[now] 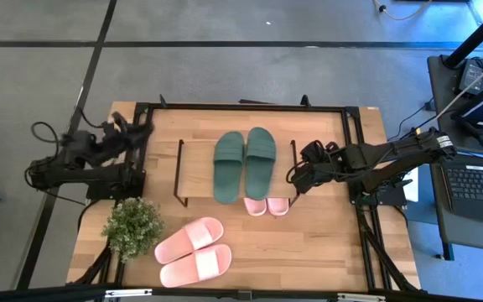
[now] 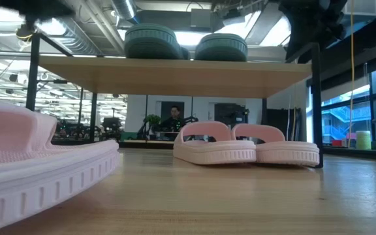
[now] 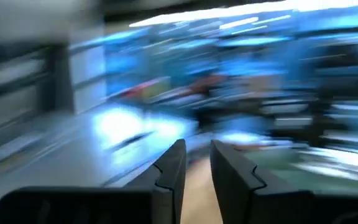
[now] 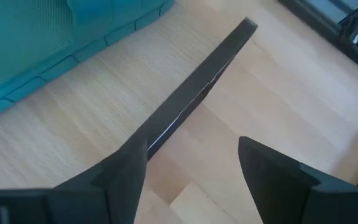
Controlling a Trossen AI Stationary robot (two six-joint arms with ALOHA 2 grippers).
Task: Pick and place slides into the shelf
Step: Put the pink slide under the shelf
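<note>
From my overhead feed, starting at the left, the left gripper [image 1: 143,127] hangs over the table's [image 1: 325,243] far left corner, well apart from every slide. On its wrist camera the two fingers [image 3: 169,174] sit close together with only a narrow gap, pinching nothing.

Next comes a small potted plant [image 1: 132,225] near the front left edge. Just beside it I count two pink slides [image 1: 194,251] lying loose on the table, side by side and angled.

Moving to the middle, the shelf [image 1: 198,172] carries two dark green slides [image 1: 245,163] on its plank top, parallel and touching. Beneath the plank I count two more pink slides [image 2: 247,145], only their ends poking out in the overhead feed; the table-level camera shows them resting side by side on the table under the plank. That makes six slides that I can see: four pink, two green.

On the right, the right gripper [image 1: 298,175] hovers beside the shelf's right end, fingers [image 4: 278,177] spread and empty.
</note>
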